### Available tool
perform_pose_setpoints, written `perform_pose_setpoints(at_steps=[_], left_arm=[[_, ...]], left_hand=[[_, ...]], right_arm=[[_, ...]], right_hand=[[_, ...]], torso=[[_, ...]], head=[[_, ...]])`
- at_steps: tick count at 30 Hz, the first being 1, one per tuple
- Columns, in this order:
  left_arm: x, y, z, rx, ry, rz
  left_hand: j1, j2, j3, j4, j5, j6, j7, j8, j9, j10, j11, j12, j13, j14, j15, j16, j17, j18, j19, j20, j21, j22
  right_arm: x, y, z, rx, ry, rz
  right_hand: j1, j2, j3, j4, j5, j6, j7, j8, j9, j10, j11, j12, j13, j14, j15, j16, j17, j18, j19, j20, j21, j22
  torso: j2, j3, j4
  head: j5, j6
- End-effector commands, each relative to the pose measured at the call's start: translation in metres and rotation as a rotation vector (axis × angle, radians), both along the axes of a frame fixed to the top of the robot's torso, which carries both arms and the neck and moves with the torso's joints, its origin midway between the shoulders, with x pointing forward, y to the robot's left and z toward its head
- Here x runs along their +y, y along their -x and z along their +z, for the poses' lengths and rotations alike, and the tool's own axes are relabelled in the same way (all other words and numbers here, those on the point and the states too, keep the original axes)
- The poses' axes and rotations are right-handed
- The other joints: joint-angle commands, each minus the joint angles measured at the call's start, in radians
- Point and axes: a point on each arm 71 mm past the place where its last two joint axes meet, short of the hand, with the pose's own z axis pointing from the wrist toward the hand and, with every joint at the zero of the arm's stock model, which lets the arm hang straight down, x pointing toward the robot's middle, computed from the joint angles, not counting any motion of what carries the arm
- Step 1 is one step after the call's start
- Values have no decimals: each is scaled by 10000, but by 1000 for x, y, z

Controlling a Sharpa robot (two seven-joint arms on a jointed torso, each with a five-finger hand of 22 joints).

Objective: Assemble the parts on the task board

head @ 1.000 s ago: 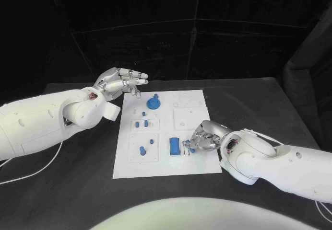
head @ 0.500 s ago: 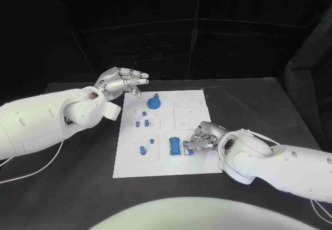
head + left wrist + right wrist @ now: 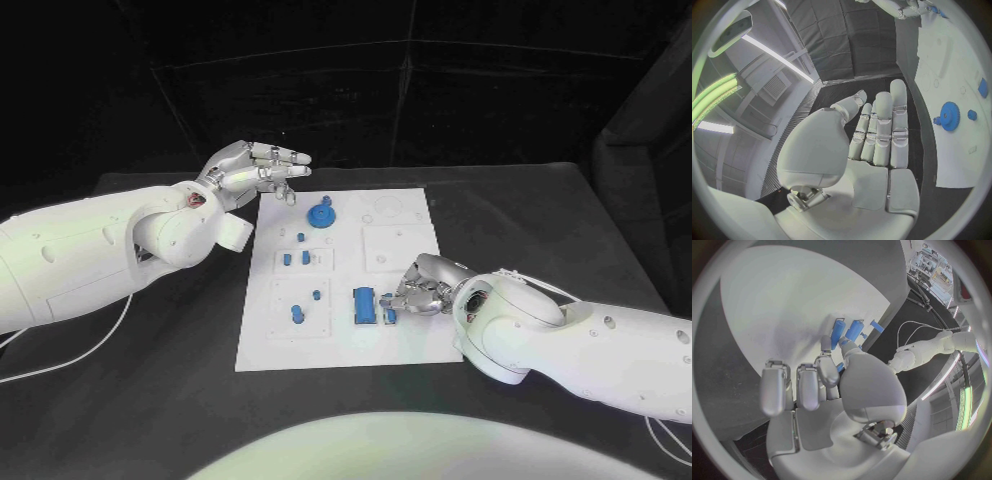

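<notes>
Right hand (image 3: 418,290) is down at the white rectangular task board (image 3: 346,345), fingertips on the small blue rectangular block (image 3: 365,305) near its front edge; whether it grips, I cannot tell. The block looks light, rigid, slippery: pinch its long sides. Its long axis runs front-to-back. Left hand (image 3: 257,170) hovers off the board's far corner, fingers spread, empty.

Both arms were smooth, glossy white shells. The left hand (image 3: 258,172) and right hand (image 3: 423,287) were silver metal with segmented fingers. A red mark sat at the left wrist (image 3: 191,199); thin white cables trailed beneath each arm.
</notes>
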Motion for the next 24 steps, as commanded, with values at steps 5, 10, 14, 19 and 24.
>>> perform_pose_setpoints(at_steps=[5,10,14,19,24], left_arm=[[-1,0,1,11,79,-149],[-1,0,1,15,79,-155],[-1,0,1,20,78,-159],[-1,0,1,18,74,-149],[0,0,1,-5,73,-116]], left_hand=[[31,56,-11,-57,54,-20,20,50,-13,-42,-3,33,-16,-61,-13,8,-10,138,-93,3,-35,-11],[31,56,-11,-57,54,-20,20,50,-13,-42,-3,33,-16,-61,-13,8,-10,138,-93,3,-35,-11],[20,56,-21,-57,53,-17,26,57,-12,-63,4,38,-22,-70,-8,15,-24,135,-96,5,-38,-13],[20,56,-21,-57,53,-17,26,57,-12,-63,4,38,-22,-70,-8,15,-24,135,-96,5,-38,-13],[20,56,-21,-57,53,-17,26,57,-12,-63,4,38,-22,-70,-8,15,-24,135,-96,5,-38,-13]], right_arm=[[2,0,2,-233,159,158],[0,-1,1,-248,223,167],[-1,0,2,-249,260,187],[-5,0,4,-454,141,225],[-17,1,9,-615,-1194,369]], right_hand=[[-704,-193,-696,487,-897,-4,83,53,99,70,46,-25,12,614,-37,21,296,-119,5,-45,35,-1],[-706,-170,-1013,603,-1360,-53,84,86,160,54,50,-72,5,609,-37,1,274,-114,-3,-44,20,-18],[-586,-153,-1078,567,-1337,-75,85,95,181,45,51,-92,1,605,-35,-10,260,-113,-7,-44,14,-24],[-141,-2,-1140,364,-1058,-134,94,117,232,25,57,-128,-1,602,-34,-26,246,-107,-21,-44,-6,-47],[260,-16,-1346,129,-620,-793,327,-203,144,-238,232,-695,-315,506,89,-340,-172,-25,-234,30,-266,-502]], torso=[[-5,4,-5],[-3,4,-11],[-4,4,-13],[-10,4,-4],[-31,-4,-1]], head=[[7,-2],[4,-20],[-7,-21],[-15,0],[-30,53]])
